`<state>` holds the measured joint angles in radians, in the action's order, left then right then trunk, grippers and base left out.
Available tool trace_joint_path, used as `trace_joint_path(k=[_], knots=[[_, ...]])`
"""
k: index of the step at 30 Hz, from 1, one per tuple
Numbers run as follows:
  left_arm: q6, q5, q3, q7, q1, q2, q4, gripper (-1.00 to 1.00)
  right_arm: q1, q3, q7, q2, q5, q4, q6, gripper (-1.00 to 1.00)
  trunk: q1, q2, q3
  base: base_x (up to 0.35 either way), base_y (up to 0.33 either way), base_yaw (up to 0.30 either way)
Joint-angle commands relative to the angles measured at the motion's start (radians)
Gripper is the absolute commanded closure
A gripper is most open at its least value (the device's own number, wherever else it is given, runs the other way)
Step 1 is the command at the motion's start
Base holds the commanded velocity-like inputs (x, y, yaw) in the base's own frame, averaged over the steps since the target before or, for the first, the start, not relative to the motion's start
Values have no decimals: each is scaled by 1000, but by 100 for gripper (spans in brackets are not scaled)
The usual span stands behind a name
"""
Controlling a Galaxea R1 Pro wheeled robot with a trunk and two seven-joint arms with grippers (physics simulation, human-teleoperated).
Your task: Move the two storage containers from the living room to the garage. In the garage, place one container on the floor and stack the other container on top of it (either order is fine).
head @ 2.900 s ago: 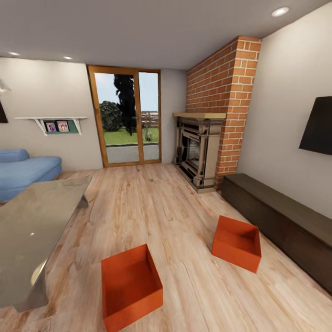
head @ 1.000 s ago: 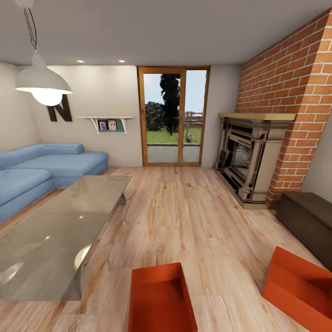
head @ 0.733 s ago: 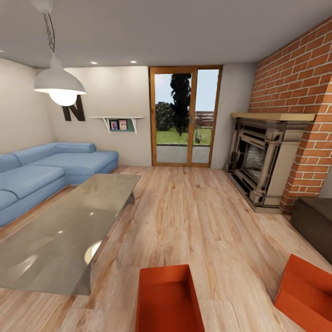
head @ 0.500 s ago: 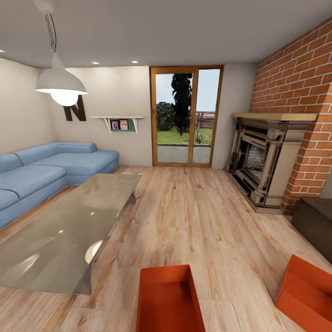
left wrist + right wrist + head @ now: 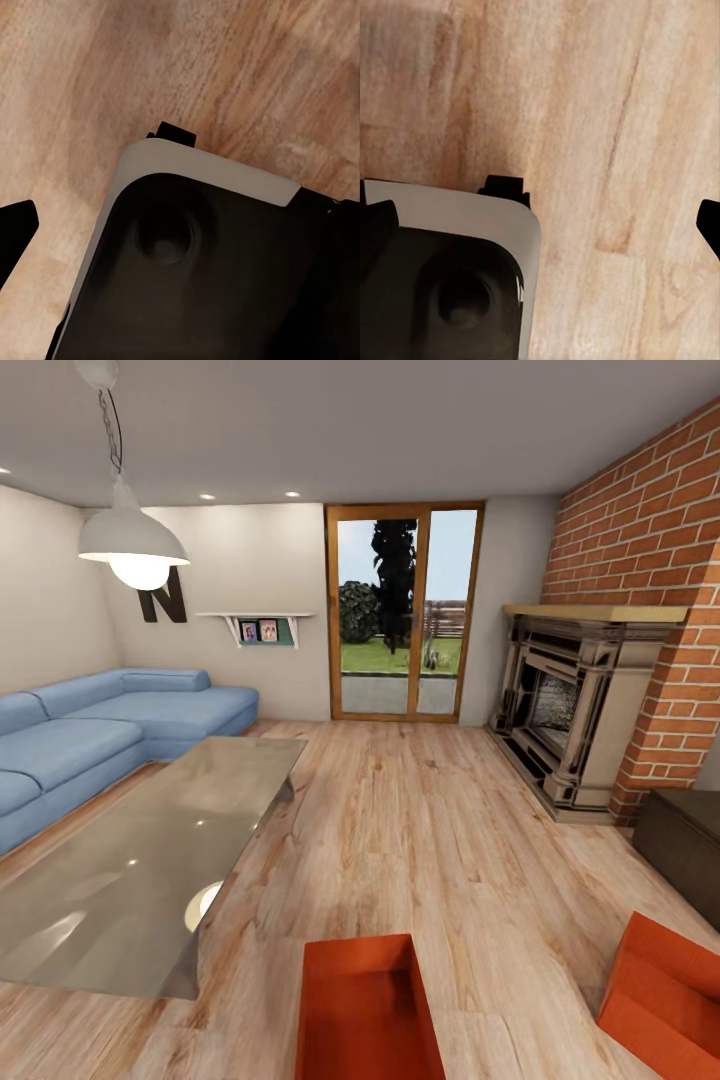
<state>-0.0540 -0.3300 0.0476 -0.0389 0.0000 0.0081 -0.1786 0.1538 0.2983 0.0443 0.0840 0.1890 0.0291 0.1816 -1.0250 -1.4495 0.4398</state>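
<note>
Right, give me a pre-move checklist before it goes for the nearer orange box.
1. Nearer storage container in sight, centred low in the head view: ok.
2. That container upright, open side up, nothing visible inside: ok.
3. Second storage container located, lower right, apart from the first: ok.
4. Wood floor around the nearer container free of obstacles; glass coffee table stands off to the left: ok.
5. Left and right pincer open for a grasp: cannot tell, both wrist views show mostly floor and the robot's dark body.
6. Containers in the garage: not ok, both sit in the living room.
</note>
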Motion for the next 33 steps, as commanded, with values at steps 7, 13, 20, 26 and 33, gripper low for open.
trace_joint_path(k=[7, 13, 20, 26, 33], knots=[[-1, 0, 5, -1, 0, 0, -1, -100, 1, 7, 5, 2, 10, 3, 4, -100, 0, -1, 1, 0, -170, 0], [-1, 0, 5, -1, 0, 0, -1, -100, 2, 7, 4, 2, 10, 3, 4, -100, 0, -1, 1, 0, -31, 31], [-1, 0, 6, -1, 0, 0, -1, -100, 1, 7, 3, 3, 10, 3, 4, -100, 0, -1, 1, 0, -3, 218], [-1, 0, 5, -1, 0, 0, -1, -100, 1, 7, 3, 3, 10, 3, 5, -100, 0, -1, 1, 17, 0, 213], [-1, 0, 5, -1, 0, 1, -1, -100, 1, 7, 3, 1, 10, 3, 5, -100, 0, -1, 1, 257, 0, 24]])
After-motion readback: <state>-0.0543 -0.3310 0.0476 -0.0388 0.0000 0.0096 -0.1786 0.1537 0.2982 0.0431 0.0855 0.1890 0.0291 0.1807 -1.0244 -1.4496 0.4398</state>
